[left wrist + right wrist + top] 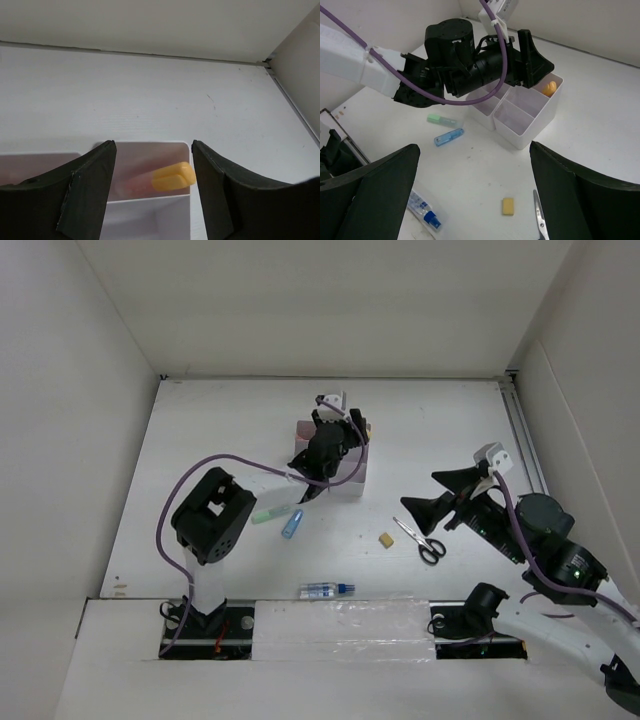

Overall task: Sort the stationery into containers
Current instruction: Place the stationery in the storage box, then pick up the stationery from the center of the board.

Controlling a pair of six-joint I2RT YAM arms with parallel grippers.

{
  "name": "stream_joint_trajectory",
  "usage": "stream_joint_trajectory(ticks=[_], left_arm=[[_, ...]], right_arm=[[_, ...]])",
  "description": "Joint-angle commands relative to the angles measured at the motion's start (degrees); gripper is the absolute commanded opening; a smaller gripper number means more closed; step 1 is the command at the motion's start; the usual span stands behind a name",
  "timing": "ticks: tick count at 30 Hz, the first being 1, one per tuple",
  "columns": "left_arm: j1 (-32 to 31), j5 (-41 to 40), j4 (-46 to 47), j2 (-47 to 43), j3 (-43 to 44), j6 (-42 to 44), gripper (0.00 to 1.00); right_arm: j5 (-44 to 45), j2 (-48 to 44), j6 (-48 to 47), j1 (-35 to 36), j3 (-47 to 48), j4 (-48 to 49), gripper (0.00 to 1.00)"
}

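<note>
1. Left gripper (pixel 152 148) hovers over the far right compartment of the white organizer (pixel 540 120). Its jaws are apart with nothing between them. An orange pen (pixel 172 177) lies in that compartment.
2. Right gripper (pixel 474 147) is spread wide and empty, near the black-handled scissors (pixel 422 540).
3. Loose on the table: tan eraser (pixel 384 539), blue tube (pixel 291 524), green marker (pixel 268 513), blue-capped bottle (pixel 327 590).
4. I judge the blue tube comes next. It is slim and lying flat. I would pinch across its narrow width.
</note>
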Motion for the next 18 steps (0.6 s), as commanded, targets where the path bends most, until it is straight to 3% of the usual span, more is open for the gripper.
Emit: stream_joint_trajectory(ticks=[1, 5, 7, 10, 11, 14, 15, 17, 18], left_arm=[[-0.8, -1.9, 4.2, -1.4, -0.9, 1.4, 0.59], [-2.9, -5.1, 6.4, -6.1, -4.6, 1.4, 0.63], [-4.1, -7.9, 6.4, -9.0, -6.5, 0.5, 0.73], [-5.5, -15.7, -0.7, -15.4, -6.5, -3.3, 0.9], [-6.1, -17.8, -6.9, -18.6, -6.0, -6.7, 0.99], [-6.6, -25.4, -18.2, -23.0, -2.4, -10.5, 0.99], [-6.6, -29.5, -29.8, -25.4, -0.9, -16.3, 0.99], [-6.1, -31.9, -41.2, -27.2, 2.6, -23.6, 0.99], [-4.0, -31.9, -56.1, -28.9, 3.6, -30.1, 0.99]], right_arm=[[0.1, -1.5, -0.8, 0.4, -0.2, 3.3, 0.97], [0.1, -1.5, -0.8, 0.4, -0.2, 3.3, 0.97], [0.1, -1.5, -0.8, 0.4, -0.2, 3.3, 0.97], [0.1, -2.0, -0.8, 0.4, -0.2, 3.3, 0.97], [0.1, -2.0, -0.8, 0.4, -0.2, 3.3, 0.97], [-0.6, -2.0, -0.8, 0.4, -0.8, 3.3, 0.99], [-0.6, -2.0, -0.8, 0.4, -0.8, 3.3, 0.99], [-1.1, -2.0, -0.8, 0.4, -0.8, 3.3, 1.0], [-1.1, -2.0, -0.8, 0.4, -0.8, 3.3, 1.0]])
